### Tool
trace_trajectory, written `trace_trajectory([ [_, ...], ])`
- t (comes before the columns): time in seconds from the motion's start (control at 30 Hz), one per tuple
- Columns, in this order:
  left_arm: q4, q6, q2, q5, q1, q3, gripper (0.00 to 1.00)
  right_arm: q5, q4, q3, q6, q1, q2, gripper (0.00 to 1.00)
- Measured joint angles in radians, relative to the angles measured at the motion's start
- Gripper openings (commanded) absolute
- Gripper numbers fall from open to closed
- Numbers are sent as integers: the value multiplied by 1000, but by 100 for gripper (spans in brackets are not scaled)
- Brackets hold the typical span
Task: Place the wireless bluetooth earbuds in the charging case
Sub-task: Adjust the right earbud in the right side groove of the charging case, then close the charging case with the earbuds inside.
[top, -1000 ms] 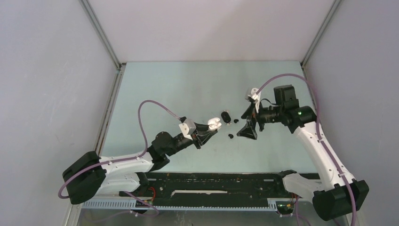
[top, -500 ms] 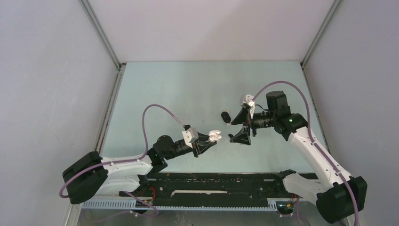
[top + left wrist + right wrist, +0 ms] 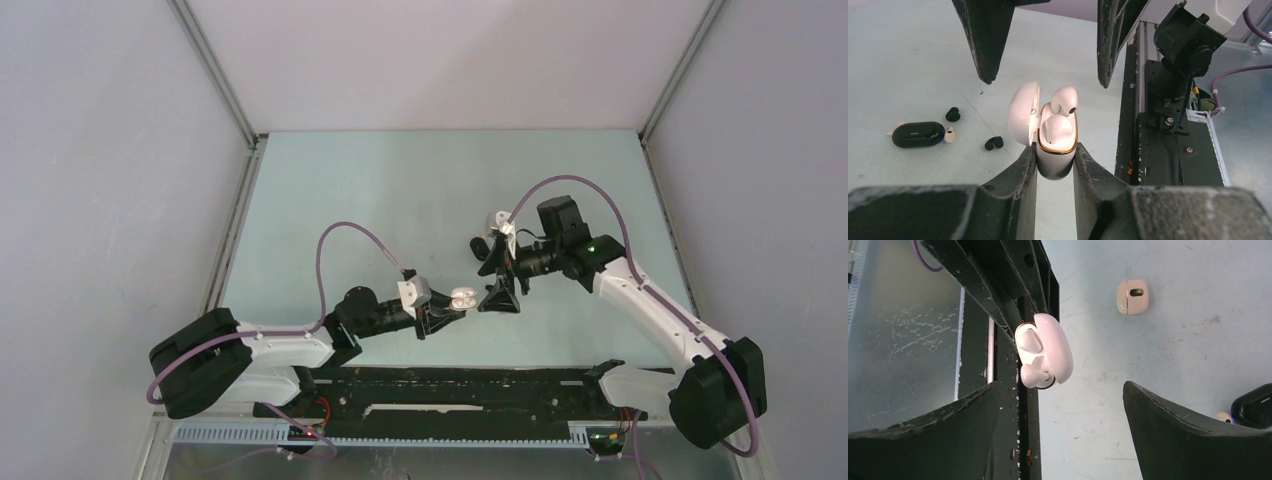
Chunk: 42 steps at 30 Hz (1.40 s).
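My left hand (image 3: 1054, 152) clenches the glossy white case (image 3: 1054, 167), lid open, rim gold. One white bud (image 3: 1057, 131) sits inside; a second bud (image 3: 1064, 100) pokes out, tilted. My right hand (image 3: 1060, 390) is spread wide around it.

R claw (image 3: 495, 278) spread wide at open case (image 3: 1054, 160); black case (image 3: 918, 134), loose buds (image 3: 993, 143) behind; far table (image 3: 400, 180) free

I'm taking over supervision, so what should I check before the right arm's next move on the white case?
1. The left claw clamps the white case: ok.
2. The lid is open: ok.
3. The first white earbud is seated: ok.
4. The second white earbud is fully seated: not ok, it sticks out.
5. The right claw is open: ok.
6. The right claw is centred on the protruding bud: cannot tell.
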Motion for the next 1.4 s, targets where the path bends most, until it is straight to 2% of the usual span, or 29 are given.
trace_trajectory([
  [0.8,14,0,6,42,0,2,0,62,3,-2,-28,40,59,93],
  [1.1,-3,1,11,45,-1,10,0,64,5,-2,-27,50,80,96],
  [1.4,-24,2,13,41,-4,11,0,-23,-96,-2,-178,65,70,99],
])
